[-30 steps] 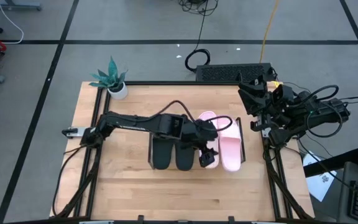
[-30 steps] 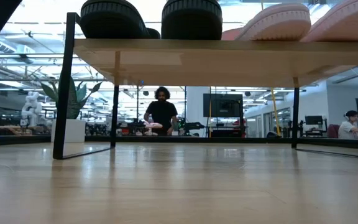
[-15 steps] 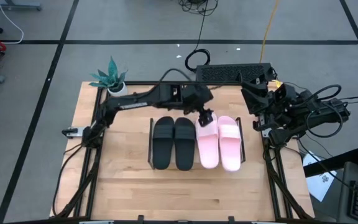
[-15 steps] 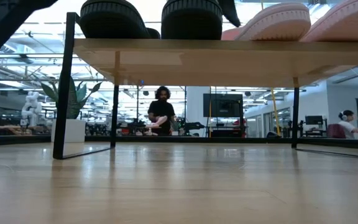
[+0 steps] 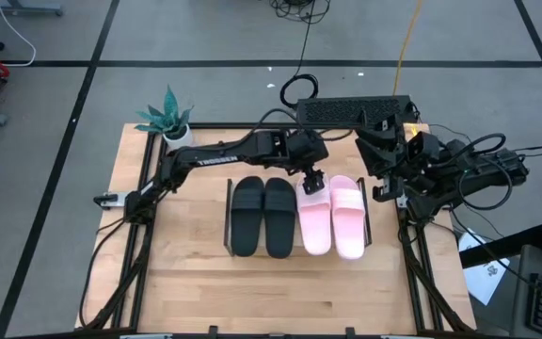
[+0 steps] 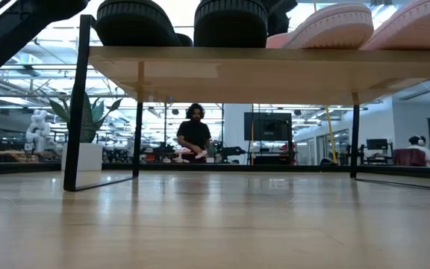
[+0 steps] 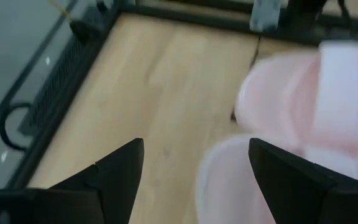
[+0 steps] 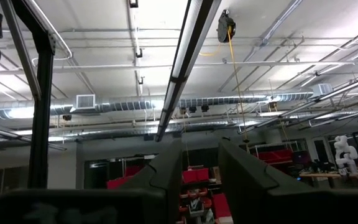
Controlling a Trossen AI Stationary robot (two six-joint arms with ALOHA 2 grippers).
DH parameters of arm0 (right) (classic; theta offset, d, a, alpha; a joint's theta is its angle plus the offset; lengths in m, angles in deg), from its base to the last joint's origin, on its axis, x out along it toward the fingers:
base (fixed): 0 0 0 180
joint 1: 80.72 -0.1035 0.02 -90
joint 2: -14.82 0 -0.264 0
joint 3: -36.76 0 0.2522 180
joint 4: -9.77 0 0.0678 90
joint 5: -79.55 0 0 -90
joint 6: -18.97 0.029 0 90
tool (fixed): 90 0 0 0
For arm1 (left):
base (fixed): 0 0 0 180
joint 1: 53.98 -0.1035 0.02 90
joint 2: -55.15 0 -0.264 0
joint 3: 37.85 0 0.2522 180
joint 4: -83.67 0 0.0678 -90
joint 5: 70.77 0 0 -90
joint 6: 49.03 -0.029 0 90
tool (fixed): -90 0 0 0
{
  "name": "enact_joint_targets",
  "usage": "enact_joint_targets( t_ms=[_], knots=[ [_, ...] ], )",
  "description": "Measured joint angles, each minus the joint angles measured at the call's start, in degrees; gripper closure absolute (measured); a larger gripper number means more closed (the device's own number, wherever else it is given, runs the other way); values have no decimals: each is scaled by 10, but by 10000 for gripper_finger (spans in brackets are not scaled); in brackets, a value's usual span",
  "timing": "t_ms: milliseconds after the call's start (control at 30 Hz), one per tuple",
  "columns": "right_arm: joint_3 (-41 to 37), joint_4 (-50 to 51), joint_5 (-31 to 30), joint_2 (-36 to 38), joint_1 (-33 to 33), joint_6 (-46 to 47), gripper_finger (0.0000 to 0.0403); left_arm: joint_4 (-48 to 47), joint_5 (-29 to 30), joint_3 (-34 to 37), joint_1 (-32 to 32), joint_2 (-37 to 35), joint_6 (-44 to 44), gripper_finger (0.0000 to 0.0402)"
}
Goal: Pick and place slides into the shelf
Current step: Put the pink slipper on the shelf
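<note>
All four slides sit in a row on the shelf [image 5: 229, 215] — the black pair [image 5: 262, 216] next to the pink pair [image 5: 331, 215]. A second ago the left end effector [image 5: 314, 182] was low over the pink slide; now it has moved to the toe end, fingers spread, holding nothing. The right end effector [image 5: 381, 148] waits by the counter [image 5: 186, 273] edge — its fingers a little apart. The job looks done.

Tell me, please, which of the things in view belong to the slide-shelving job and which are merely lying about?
Belonging to the job:
- black slides, on the shelf
- pink slides, beside them on the shelf
- shelf
- left gripper, open, empty, above the pink slides' far end

Lying about:
- potted plant, table's far left corner
- black box, behind the table
</note>
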Motion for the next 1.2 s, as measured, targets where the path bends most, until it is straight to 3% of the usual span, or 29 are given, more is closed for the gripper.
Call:
enact_joint_targets(
  t_ms=[433, 867, 1200],
  knots=[
    [0, 2, 1, -5, 0, 1, 310, -14, -18, -2, 17, 45, 8, 110],
    [0, 6, 0, -5, 0, 2, 310, -11, 19, -4, 22, -30, 21, 110],
    [0, -25, 0, -2, 1, -15, 310, 17, 35, -5, 109, -31, 9, 110]
  ],
)
